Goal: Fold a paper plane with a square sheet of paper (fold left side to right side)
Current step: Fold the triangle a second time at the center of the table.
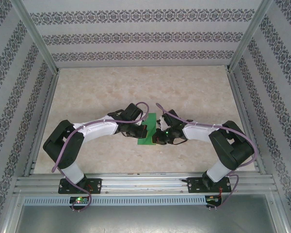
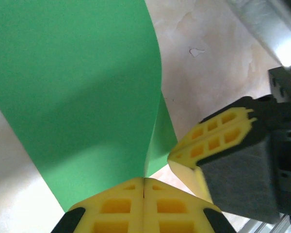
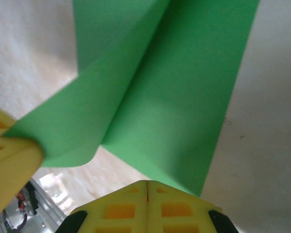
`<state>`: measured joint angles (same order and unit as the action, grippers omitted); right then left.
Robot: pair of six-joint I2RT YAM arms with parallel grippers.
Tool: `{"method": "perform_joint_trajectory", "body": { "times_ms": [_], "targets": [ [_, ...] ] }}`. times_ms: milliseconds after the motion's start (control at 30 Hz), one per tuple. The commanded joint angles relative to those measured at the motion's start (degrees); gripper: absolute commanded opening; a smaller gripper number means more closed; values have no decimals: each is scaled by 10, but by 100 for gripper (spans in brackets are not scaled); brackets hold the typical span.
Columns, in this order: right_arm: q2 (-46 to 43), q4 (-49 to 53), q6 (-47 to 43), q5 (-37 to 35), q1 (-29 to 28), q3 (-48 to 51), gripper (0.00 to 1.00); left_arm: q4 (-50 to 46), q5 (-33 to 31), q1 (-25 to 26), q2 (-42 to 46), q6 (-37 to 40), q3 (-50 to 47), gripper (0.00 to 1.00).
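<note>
Centrally in the top view, the square sheet of paper [image 1: 146,141] sits on the pale mottled table [image 1: 194,92], with the 2 arms meeting over it. The left gripper [image 1: 141,132] covers its left part and the right gripper [image 1: 159,138] is at its right edge.

At the bottom of the left wrist view, the left gripper's yellow jaws are pressed together on the plain green sheet, lifting 1 flap that curls over the layer beneath.

The right gripper's jaws are also pressed together, at the bottom of its own wrist view. The sheet's near edge runs up to their tips, but whether they pinch it cannot be told.
</note>
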<state>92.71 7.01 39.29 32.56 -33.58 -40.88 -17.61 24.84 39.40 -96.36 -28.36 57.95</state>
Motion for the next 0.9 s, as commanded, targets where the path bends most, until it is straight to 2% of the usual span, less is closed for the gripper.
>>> {"method": "perform_joint_trajectory", "body": {
  "times_ms": [0,433,867],
  "targets": [
    [23,3,-3,-14,-8,-26,0,8,6,-11,16,1,-8,0],
    [28,86,-48,-59,-8,-41,0,-48,11,-28,-6,62,15,0],
    [36,112,-76,-68,-3,-62,0,-47,9,-43,-46,105,44,0]
  ]
}}
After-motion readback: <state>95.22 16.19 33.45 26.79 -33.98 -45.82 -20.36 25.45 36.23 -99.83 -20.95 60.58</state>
